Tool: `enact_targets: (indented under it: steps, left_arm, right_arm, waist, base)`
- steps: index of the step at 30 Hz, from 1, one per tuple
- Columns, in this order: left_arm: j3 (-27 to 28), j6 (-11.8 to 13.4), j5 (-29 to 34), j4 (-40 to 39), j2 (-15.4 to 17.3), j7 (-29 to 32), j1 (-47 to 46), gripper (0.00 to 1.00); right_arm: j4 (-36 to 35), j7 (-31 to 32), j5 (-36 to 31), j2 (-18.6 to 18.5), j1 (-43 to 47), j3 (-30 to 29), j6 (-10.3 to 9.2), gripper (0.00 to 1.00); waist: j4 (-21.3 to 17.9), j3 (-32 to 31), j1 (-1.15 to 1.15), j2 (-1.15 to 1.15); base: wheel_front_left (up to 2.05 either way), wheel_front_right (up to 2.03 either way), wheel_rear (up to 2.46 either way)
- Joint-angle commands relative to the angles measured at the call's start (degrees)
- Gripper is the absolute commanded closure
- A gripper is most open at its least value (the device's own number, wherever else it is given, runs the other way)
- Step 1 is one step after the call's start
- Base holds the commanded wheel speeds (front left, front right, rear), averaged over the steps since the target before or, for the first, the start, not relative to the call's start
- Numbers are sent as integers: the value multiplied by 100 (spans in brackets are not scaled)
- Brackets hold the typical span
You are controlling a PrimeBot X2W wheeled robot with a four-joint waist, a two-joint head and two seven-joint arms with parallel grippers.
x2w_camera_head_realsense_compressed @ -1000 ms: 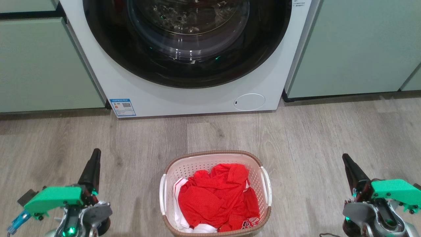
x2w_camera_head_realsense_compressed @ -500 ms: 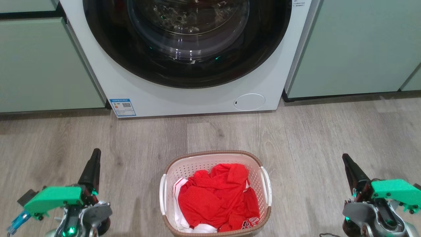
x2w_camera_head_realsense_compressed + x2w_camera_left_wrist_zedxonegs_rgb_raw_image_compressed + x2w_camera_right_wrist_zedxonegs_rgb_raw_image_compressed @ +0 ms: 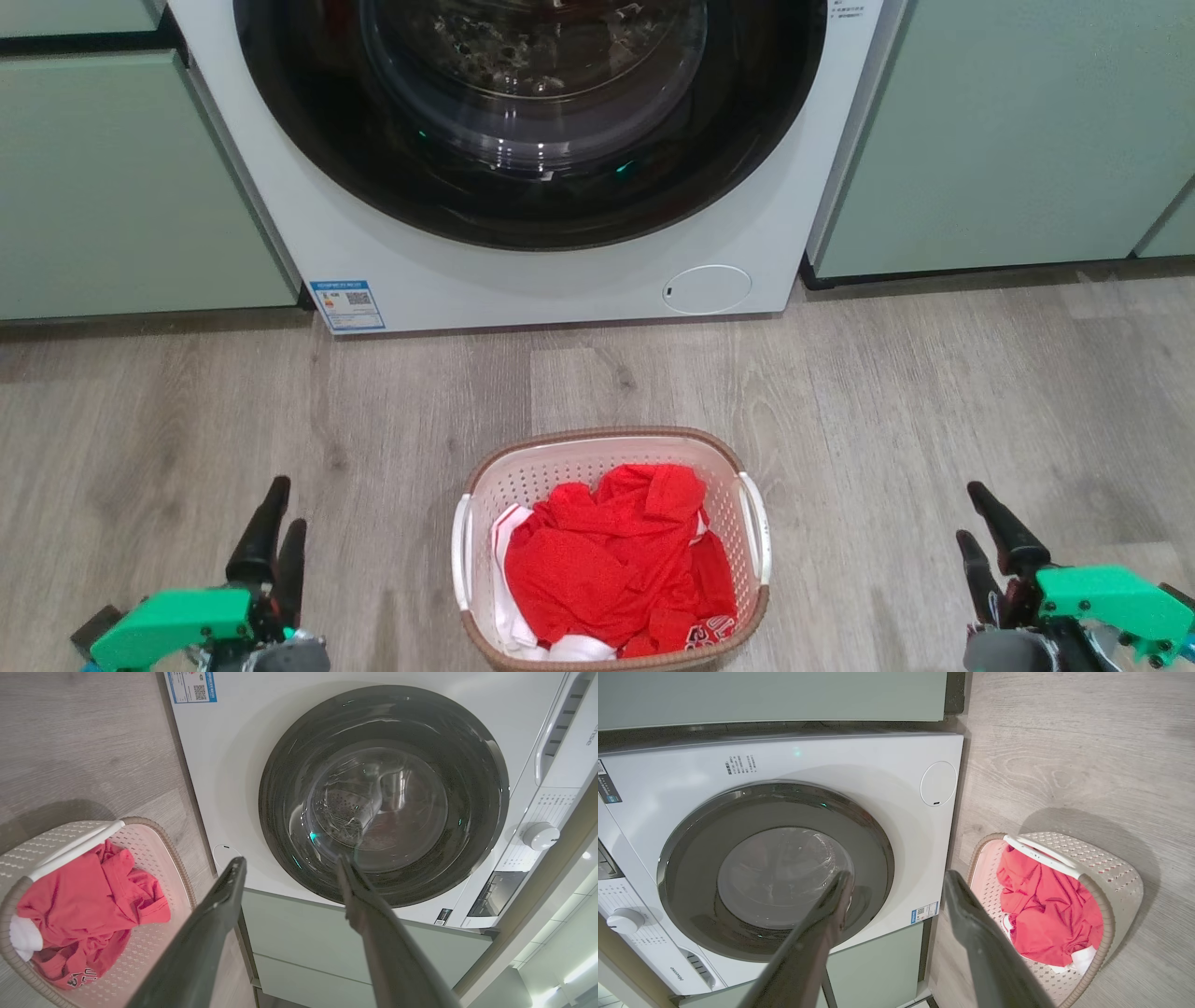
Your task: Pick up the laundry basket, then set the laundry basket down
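- The floor (image 3: 840,420) is grey wood-look planking.
- A white washing machine (image 3: 560,280) stands at the back of it, its round dark glass door (image 3: 532,121) shut, a blue label (image 3: 347,304) at its lower left corner.
- Pale green cabinets (image 3: 1008,140) flank the machine on both sides.
- The laundry basket (image 3: 607,435) sits upright on the floor in front of the machine, midway between the two arms and well apart from both. Red clothes (image 3: 607,560) with a little white cloth lie crumpled inside.
- The left jaws stand wide, fingers (image 3: 210,933) spread with nothing between them and touching nothing, high to the basket's left.
- The right jaws are likewise wide and empty, fingers (image 3: 980,942) parted, high to the basket's right.
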Motion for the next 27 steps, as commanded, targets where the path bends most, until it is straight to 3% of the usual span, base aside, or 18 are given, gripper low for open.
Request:
enact_targets:
  steps: [1, 11, 27]
  left_arm:
    - [43, -4, 106, -216, 41, -71, -279, 0]
    - [105, 19, 548, -375, 46, -238, -365, 0]
    - [-103, 347, 2034, -1000, 55, -507, -507, 0]
  right_arm:
    - [-222, -73, -86, -35, -223, -8, 3, 0]
    - [-370, -240, -569, -41, -287, -91, 6, 0]
    - [-909, -508, -2036, -51, -451, -95, 11, 0]
  waist:
    - [-2, 0, 0, 0]
    - [-2, 5, 0, 0]
    - [21, 33, 0, 0]
  base:
    - [0, 0, 0]
    - [0, 0, 0]
    - [0, 0, 0]
